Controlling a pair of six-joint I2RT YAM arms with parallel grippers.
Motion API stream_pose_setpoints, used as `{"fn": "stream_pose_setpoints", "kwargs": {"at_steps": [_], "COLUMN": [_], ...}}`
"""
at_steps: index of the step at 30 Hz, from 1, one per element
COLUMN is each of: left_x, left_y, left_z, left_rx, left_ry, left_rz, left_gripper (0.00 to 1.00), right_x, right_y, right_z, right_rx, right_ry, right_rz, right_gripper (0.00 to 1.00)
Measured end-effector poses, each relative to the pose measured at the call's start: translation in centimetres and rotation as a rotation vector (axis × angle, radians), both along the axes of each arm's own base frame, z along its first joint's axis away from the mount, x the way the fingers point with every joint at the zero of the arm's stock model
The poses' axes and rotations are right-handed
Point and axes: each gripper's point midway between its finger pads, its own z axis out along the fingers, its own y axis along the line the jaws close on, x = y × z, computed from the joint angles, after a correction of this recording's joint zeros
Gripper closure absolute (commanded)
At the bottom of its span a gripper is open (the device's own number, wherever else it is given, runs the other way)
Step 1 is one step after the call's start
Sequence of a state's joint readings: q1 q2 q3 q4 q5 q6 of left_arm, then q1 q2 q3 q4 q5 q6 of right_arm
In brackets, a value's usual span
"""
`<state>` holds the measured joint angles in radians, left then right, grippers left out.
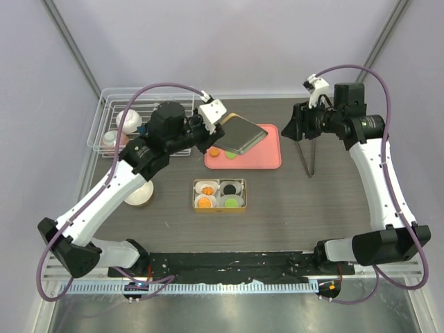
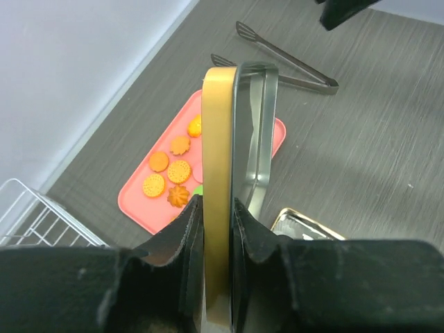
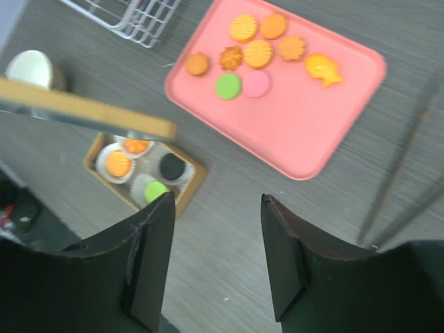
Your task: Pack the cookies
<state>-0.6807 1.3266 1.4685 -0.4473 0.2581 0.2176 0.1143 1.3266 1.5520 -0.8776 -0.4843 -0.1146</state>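
My left gripper (image 1: 210, 137) is shut on the edge of a gold tin lid (image 1: 242, 133) and holds it on edge above the pink tray (image 1: 267, 161); the jaws clamp it in the left wrist view (image 2: 218, 205). Several orange cookies (image 2: 179, 171) lie on the tray beside the lid (image 2: 219, 139). The right wrist view shows the tray's orange cookies (image 3: 258, 53), a green one (image 3: 227, 85) and a pale pink one (image 3: 256, 83). The gold tin (image 1: 196, 195) holds paper cups with orange (image 3: 118, 164), black (image 3: 171, 166) and green (image 3: 155, 191) cookies. My right gripper (image 1: 295, 128) is open and empty in the air (image 3: 217, 201).
Metal tongs (image 1: 310, 156) lie right of the tray, under my right gripper. A white wire rack (image 1: 104, 132) with small items stands at the back left. A white bowl (image 1: 141, 194) sits left of the tin.
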Motion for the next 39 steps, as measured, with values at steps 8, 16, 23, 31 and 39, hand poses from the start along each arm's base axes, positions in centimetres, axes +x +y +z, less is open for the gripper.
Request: {"fn": "stream_pose_setpoints", "kwargs": {"at_steps": [8,16,23,31,39], "left_x": [-2.0,0.3,-0.1,-2.6,-4.1], "left_y": [-0.8,1.3,0.0,-3.1,-2.4], "left_z": [0.3,1.0,4.4,1.7,-2.0], "left_rx": [0.088,0.265,0.366,0.491,0.526], "left_ry": [-0.113,-0.225,-0.476,-0.69,-0.892], "left_rz": [-0.01,0.076,0.025,-0.145,-0.227], "left_gripper": [0.8,0.8,0.78,0.78,0.79], "right_x": [0.9,0.8,0.2,0.3,0.7], "right_y": [-0.2,-0.1,0.7,1.0,0.3], "right_z": [-1.2,-1.1,0.1,-0.3,-0.5], "right_rx": [0.29,0.415,0.47,0.535,0.522], "right_ry": [0.185,0.25,0.247,0.289,0.287], "right_rz": [0.097,0.155,0.221,0.273,0.357], "right_gripper": [0.4,0.39,0.38,0.37,0.37]}}
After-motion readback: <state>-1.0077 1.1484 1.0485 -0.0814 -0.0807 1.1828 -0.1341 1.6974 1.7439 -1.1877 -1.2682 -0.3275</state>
